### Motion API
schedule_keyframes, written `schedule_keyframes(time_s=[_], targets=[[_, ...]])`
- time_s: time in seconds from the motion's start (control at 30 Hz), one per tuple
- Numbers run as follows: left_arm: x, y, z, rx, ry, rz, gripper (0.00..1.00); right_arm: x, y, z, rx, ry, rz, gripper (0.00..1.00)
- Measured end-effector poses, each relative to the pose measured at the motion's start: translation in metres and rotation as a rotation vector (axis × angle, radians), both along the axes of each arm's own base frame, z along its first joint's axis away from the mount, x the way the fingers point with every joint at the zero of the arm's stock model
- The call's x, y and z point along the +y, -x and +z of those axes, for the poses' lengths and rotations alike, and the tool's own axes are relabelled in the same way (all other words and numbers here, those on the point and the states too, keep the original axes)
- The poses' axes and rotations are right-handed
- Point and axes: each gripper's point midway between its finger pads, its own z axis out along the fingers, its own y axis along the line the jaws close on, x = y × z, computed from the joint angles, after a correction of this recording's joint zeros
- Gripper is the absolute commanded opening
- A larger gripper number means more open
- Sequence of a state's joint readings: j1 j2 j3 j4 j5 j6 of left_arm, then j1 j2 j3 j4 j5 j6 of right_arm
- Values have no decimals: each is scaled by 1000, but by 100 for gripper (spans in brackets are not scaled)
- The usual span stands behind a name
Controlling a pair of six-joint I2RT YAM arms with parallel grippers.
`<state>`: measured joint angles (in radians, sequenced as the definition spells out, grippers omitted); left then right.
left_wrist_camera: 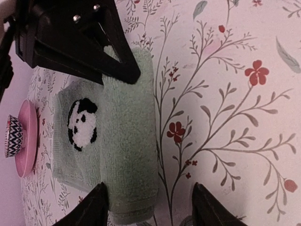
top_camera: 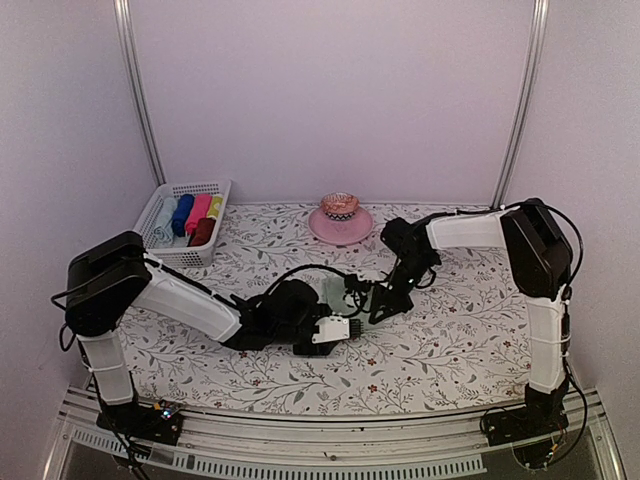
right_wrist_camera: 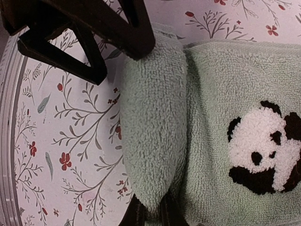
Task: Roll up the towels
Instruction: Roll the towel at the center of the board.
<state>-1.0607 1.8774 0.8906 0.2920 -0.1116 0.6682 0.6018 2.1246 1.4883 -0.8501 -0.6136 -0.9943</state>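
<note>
Left claw [left_wrist_camera: 148,189] is spread wide. One of its fingers touches the end of the green towel [left_wrist_camera: 127,141] and the other finger rests on the flowery table cover [left_wrist_camera: 235,117], apart from the cloth. It holds nothing.

Right claw [right_wrist_camera: 150,213] is at the other end of the towel. Its two fingers sit close together with the fluffy roll between them, so I think it is pinching that end.

You can find the green towel in the middle of the worktop, between the two claws. The side toward the near edge is curled up into a fat roll. The side toward the far edge lies flat on the cover, and the black-and-white panda [left_wrist_camera: 82,123] on it is in plain sight. So I think this towel is about half done. The flat part has to be rolled up too, until the panda is tucked inside.

Over in the far left corner stands a white basket [top_camera: 160,205] with some rolled cloths in it. One of them is a dark red towel [top_camera: 203,232], and it looks rolled and put away already. If so, only the green one is left to finish and then go in the basket, as I guess.

A pink plate [top_camera: 340,228] sits by the far edge, well apart from the towel.
</note>
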Motion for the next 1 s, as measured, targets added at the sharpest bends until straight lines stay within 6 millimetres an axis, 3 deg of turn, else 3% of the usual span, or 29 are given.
schedule_keyframes(time_s=[0.27,0.5,0.7,0.8,1.0], targets=[[-1,-7,-7,-70,-41,-1,59,-1,-1,0,73,8,-22,11],[-4,-13,-8,-98,-65,-4,37,-3,2,1,101,7,-26,13],[-11,-18,-16,-105,-81,0,27,-4,3,1,113,13,-24,15],[-13,-20,-17,-103,-88,2,16,-5,4,1,119,17,-23,18],[-16,-16,-17,-52,-80,-6,12,-8,6,1,110,10,-9,44]])
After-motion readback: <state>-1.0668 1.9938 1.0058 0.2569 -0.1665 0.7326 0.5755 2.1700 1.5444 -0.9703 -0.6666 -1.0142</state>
